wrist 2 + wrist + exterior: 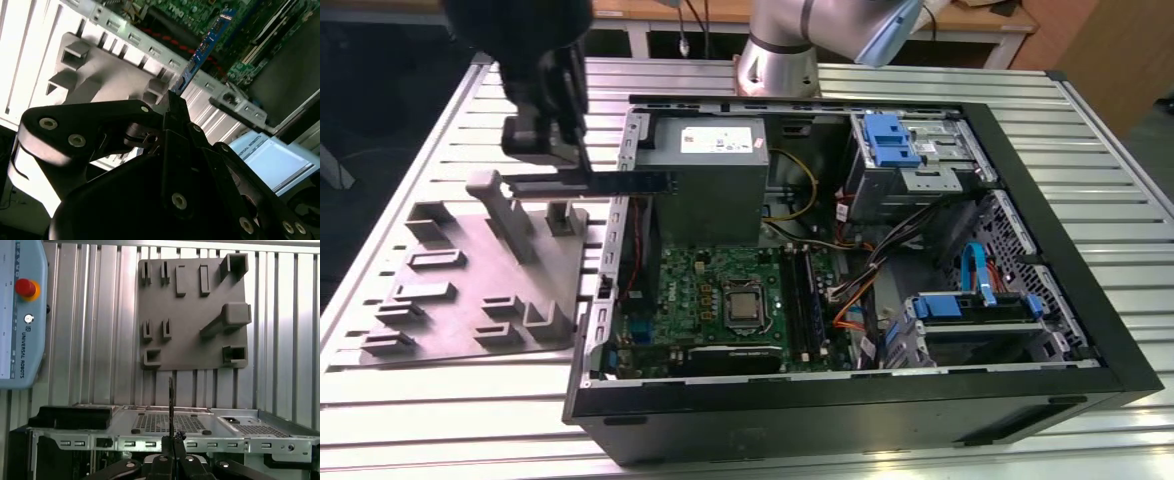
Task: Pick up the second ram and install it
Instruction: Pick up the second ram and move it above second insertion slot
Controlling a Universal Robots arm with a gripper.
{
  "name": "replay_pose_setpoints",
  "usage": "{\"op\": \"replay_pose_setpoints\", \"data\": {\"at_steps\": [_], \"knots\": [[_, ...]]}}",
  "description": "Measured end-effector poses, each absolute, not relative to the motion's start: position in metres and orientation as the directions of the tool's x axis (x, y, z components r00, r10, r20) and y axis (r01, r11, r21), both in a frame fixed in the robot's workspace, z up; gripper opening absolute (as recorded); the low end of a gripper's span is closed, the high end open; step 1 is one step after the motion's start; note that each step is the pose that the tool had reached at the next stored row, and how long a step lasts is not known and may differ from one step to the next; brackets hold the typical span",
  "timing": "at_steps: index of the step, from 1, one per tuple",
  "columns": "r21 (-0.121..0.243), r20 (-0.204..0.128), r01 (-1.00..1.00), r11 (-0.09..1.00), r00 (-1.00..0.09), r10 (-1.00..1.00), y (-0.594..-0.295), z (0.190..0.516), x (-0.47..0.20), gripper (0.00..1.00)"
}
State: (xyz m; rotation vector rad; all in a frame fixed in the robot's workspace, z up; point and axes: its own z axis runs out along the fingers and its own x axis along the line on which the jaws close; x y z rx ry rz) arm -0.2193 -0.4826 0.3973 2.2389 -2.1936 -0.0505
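Two black fingers of the gripper are pressed together on the middle of the second ram. They pinch the thin blue-green stick so that it juts straight out on both sides of the fingertips. In the exterior view the gripper hangs in the air with the stick held level, one end pointing toward the exterior view's right.

Just past the fingertips runs the perforated sheet-metal wall of the open computer case, and the stick reaches across it. Inside the case, nearest the stick's end, sits the grey power supply. Farther from the fingers and lower lies the green motherboard with its processor socket and the long memory slots beside it. Whether a stick sits in those slots I cannot tell. Bundled cables cross the middle. Two drive cages with blue clips fill the side of the case farthest from the fingers.

On the other side of the fingers from the case, the grey fixture plate lies flat on the slatted aluminium table, showing raised ribs and pockets. Farther off to one side of the fingers rests a teach pendant with a red button.
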Motion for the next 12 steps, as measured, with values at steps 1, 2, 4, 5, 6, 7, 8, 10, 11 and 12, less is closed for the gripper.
{"op": "replay_pose_setpoints", "data": {"at_steps": [1, 2, 4, 5, 6, 7, 8, 10, 11, 12], "knots": [[0.027, -0.018, -0.999, -0.021, 0.020, -1.000, -0.483, 0.397, -0.215, 0.11], [0.027, -0.018, -0.999, -0.021, 0.020, -1.000, -0.483, 0.397, -0.210, 0.11], [0.027, -0.018, -0.999, -0.021, 0.020, -1.000, -0.483, 0.397, -0.201, 0.11], [0.027, -0.018, -0.999, -0.021, 0.020, -1.000, -0.483, 0.396, -0.196, 0.11], [0.027, -0.018, -0.999, -0.021, 0.020, -1.000, -0.483, 0.396, -0.192, 0.11], [0.027, -0.018, -0.999, -0.021, 0.020, -1.000, -0.483, 0.396, -0.187, 0.11], [0.027, -0.018, -0.999, -0.021, 0.020, -1.000, -0.483, 0.396, -0.183, 0.11], [0.027, -0.018, -0.999, -0.021, 0.020, -1.000, -0.483, 0.396, -0.174, 0.11], [0.027, -0.018, -0.999, -0.021, 0.020, -1.000, -0.483, 0.395, -0.169, 0.11], [0.027, -0.018, -0.999, -0.021, 0.020, -1.000, -0.483, 0.395, -0.165, 0.11]]}}
